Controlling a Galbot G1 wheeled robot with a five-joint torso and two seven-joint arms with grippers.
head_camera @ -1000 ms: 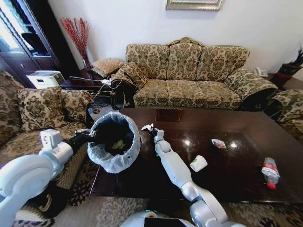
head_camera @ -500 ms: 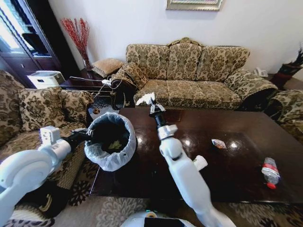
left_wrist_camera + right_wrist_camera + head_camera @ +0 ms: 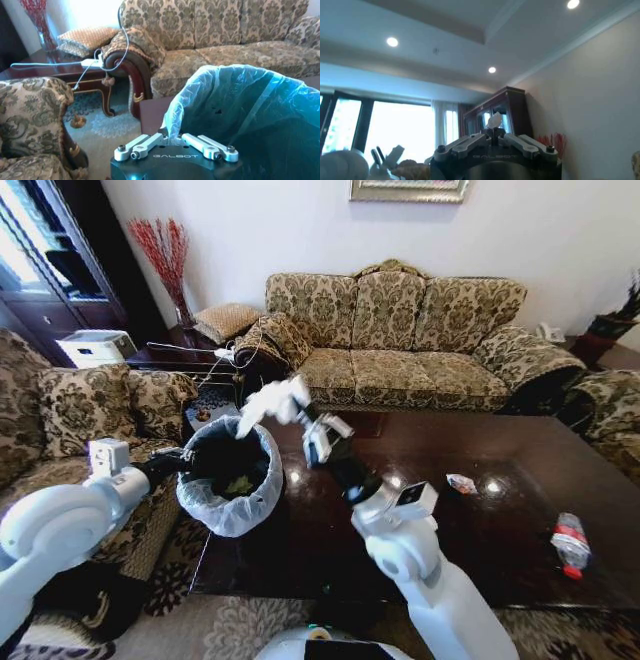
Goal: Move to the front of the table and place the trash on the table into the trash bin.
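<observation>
My right gripper [image 3: 293,413] is raised and shut on a crumpled white paper wad [image 3: 271,400], one piece of the trash, held just above the right rim of the trash bin [image 3: 214,516]. In the right wrist view the gripper [image 3: 495,132] points up at the ceiling with the wad [image 3: 494,119] at its fingertips. My left gripper [image 3: 184,459] is shut on the bin's bag-lined rim and holds the bin at the left end of the dark table [image 3: 480,555]; the left wrist view shows this gripper [image 3: 173,140] pinching the bag [image 3: 235,97]. A crinkled wrapper [image 3: 461,483] and a plastic bottle [image 3: 571,542] lie on the table.
A patterned sofa [image 3: 400,340] stands behind the table. A matching armchair [image 3: 90,415] is close on the left, beside the bin. A dark side table [image 3: 185,355] with cables fills the back left corner. A patterned rug [image 3: 190,630] covers the floor in front.
My right gripper has lifted the paper wad off the table and swung it up and left to above the bin's rim. The left arm has kept hold of the bin, shifting it slightly left.
</observation>
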